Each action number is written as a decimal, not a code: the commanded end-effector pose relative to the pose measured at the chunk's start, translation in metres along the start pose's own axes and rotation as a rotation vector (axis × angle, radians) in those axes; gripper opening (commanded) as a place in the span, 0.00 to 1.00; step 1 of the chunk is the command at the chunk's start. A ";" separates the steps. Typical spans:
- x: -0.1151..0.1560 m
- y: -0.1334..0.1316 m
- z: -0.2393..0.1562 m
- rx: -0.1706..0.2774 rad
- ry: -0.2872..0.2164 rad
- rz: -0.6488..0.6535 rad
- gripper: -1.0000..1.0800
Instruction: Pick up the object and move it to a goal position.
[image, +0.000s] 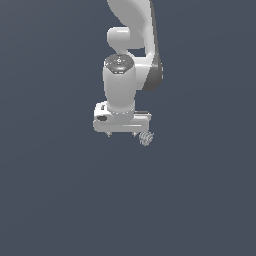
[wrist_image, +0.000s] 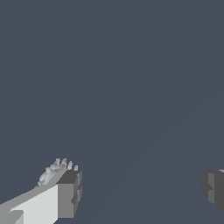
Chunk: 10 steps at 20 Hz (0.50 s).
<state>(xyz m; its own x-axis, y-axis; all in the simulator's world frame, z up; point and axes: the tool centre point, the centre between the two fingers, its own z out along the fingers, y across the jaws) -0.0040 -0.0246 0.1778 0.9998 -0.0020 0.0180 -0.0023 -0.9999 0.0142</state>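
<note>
Exterior view: arm (image: 131, 45) comes down from the top of frame, wrist pointing down over a plain dark grey surface (image: 60, 200). Gripper (image: 122, 134) spread wide, the two short fingertips well apart, nothing between them. The object (image: 146, 138), a small pale grey ribbed lump, sits just outside the fingertip on the exterior view's right, close beside it; cannot tell whether it touches.

Wrist view: one dark finger pad (wrist_image: 70, 192) and the other pad (wrist_image: 213, 187) stand far apart with bare floor between. The object (wrist_image: 56, 170) shows beyond the outer side of the first pad, not in the gap.
</note>
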 end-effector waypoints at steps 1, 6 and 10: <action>0.000 0.000 0.000 0.000 0.000 0.000 0.96; 0.001 0.013 0.003 -0.007 0.002 0.008 0.96; 0.002 0.029 0.006 -0.016 0.004 0.013 0.96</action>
<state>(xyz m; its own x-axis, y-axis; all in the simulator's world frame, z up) -0.0021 -0.0484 0.1726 0.9997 -0.0143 0.0210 -0.0148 -0.9995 0.0270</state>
